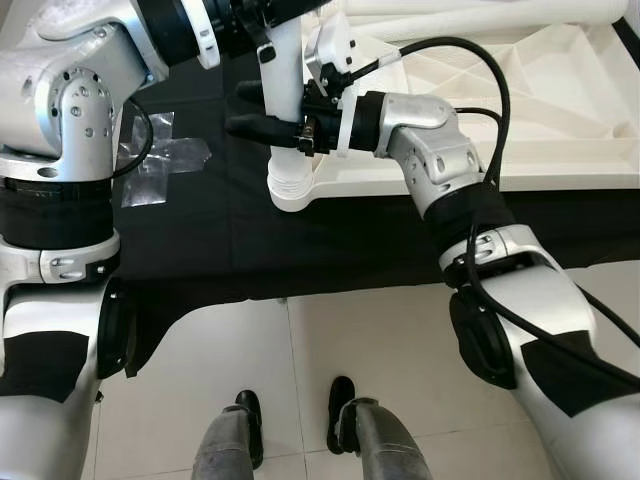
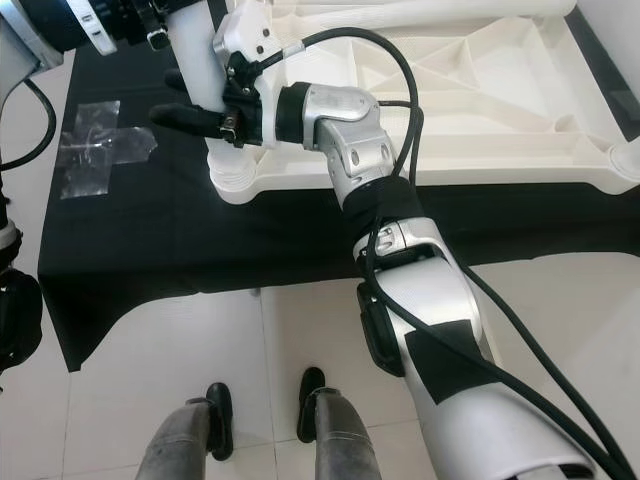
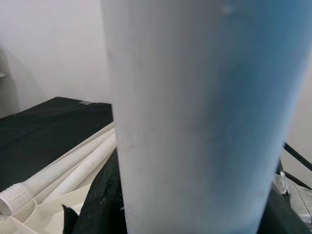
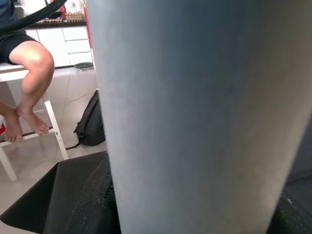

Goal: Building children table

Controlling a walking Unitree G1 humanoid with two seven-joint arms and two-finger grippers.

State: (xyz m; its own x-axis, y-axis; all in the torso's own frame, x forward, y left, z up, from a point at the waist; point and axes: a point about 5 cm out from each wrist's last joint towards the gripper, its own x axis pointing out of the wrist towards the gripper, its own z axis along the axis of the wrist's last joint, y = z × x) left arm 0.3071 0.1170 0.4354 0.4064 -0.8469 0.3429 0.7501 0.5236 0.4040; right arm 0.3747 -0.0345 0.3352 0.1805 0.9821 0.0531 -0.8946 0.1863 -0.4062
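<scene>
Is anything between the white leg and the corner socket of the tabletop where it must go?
Nothing visible: the leg, held by the left gripper and right gripper, already stands in the corner socket of the upside-down tabletop.

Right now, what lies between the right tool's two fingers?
The white table leg, standing upright in the tabletop's corner socket; the right tool clamps it, seen in the left eye view.

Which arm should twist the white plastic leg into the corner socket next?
Right, probably. The right gripper clamps the white plastic table leg low, near the corner socket of the upturned white tabletop; the left gripper holds it higher, steadying.
</scene>
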